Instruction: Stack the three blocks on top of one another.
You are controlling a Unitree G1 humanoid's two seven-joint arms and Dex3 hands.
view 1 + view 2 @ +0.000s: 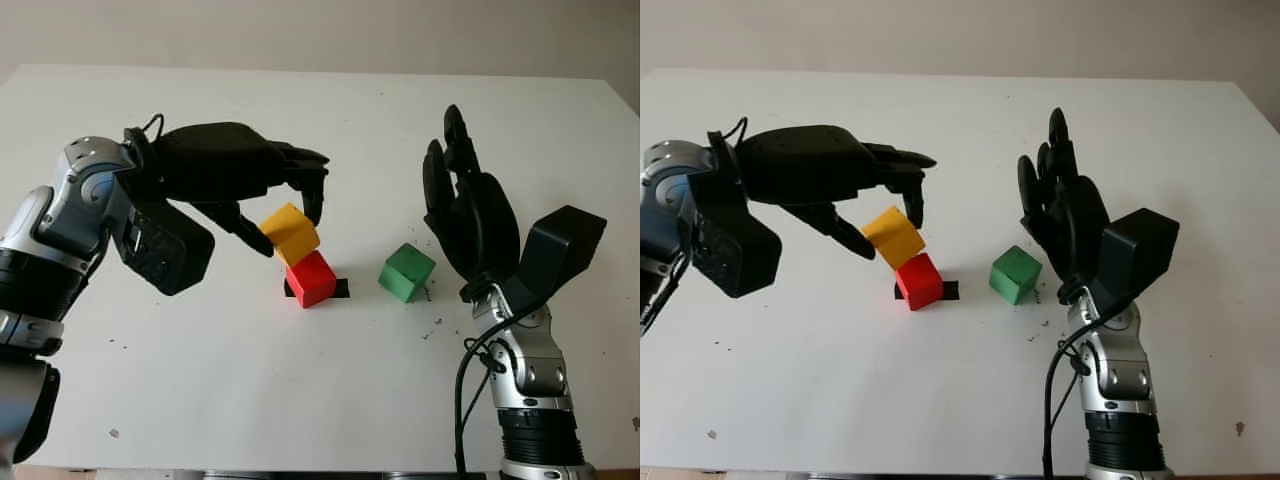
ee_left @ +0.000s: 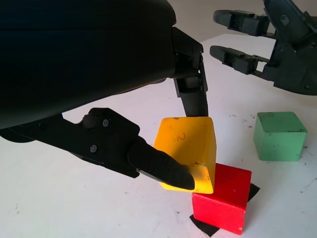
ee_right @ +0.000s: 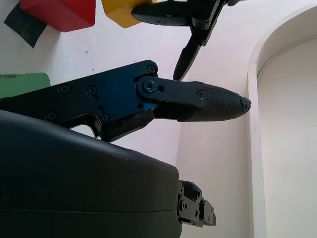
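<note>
Left wrist view: my left hand [image 2: 171, 144] pinches the yellow block [image 2: 190, 148], tilted above the red block [image 2: 223, 198]. It looks rigid, light, slick; grip opposite flat faces. My right hand [image 1: 465, 215] is open beside the green block [image 1: 407, 272].

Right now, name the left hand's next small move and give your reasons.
Probably level the yellow block and settle it squarely onto the red block before letting go. The left hand grips it tilted, its lower edge still above the red block's top, so releasing now would likely tip it off. The green block sits apart on the table; the right hand is open beside it.
</note>
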